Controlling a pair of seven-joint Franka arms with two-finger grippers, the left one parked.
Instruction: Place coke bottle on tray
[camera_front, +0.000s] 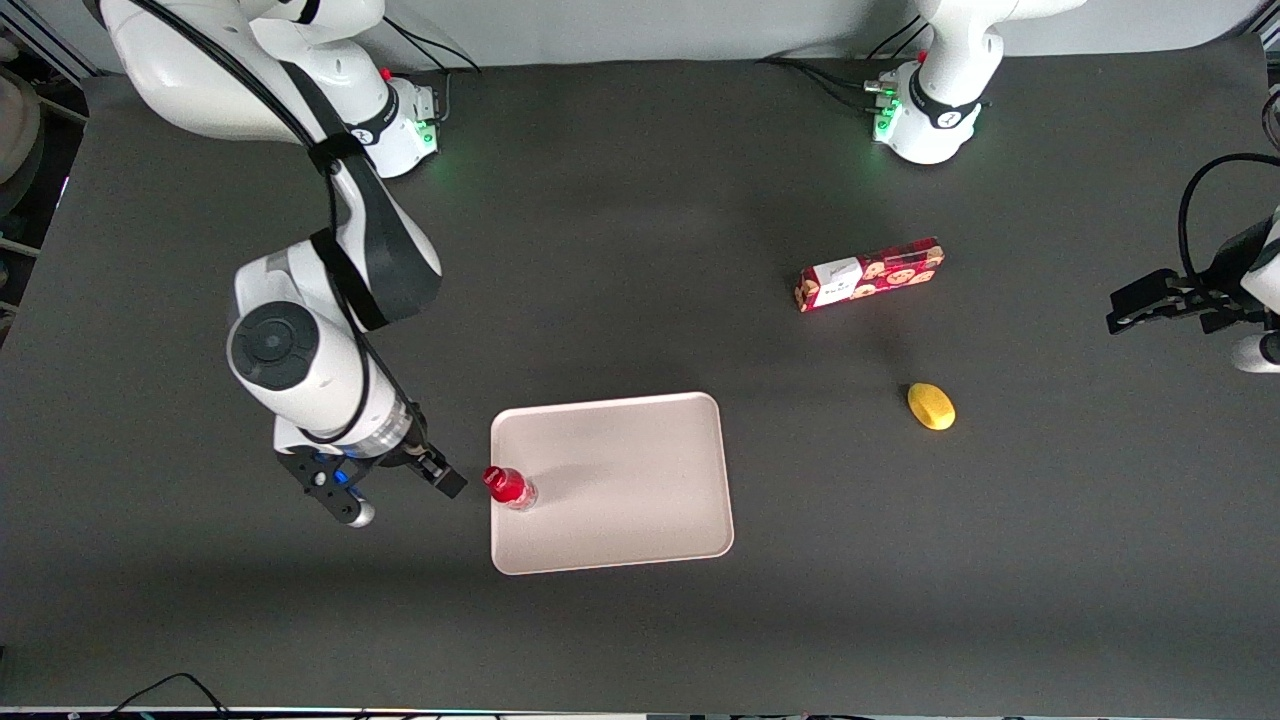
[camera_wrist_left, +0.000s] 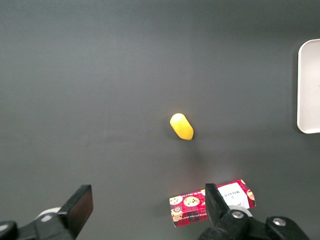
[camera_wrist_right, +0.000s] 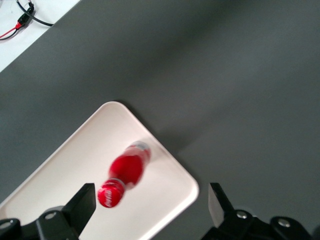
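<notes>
On the tray (camera_front: 620, 480), just inside its rim at the working arm's end, coke bottle (camera_front: 510, 487) stands upright. Gripper (camera_front: 440, 475) beside it, fingers spread, released. Placement looks done; next: retreat clear without toppling it.

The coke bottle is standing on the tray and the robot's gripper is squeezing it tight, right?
Not quite. The coke bottle does stand on the tray, but the gripper is open and beside it, not touching. The right wrist view shows the bottle free between the spread fingers.
</notes>
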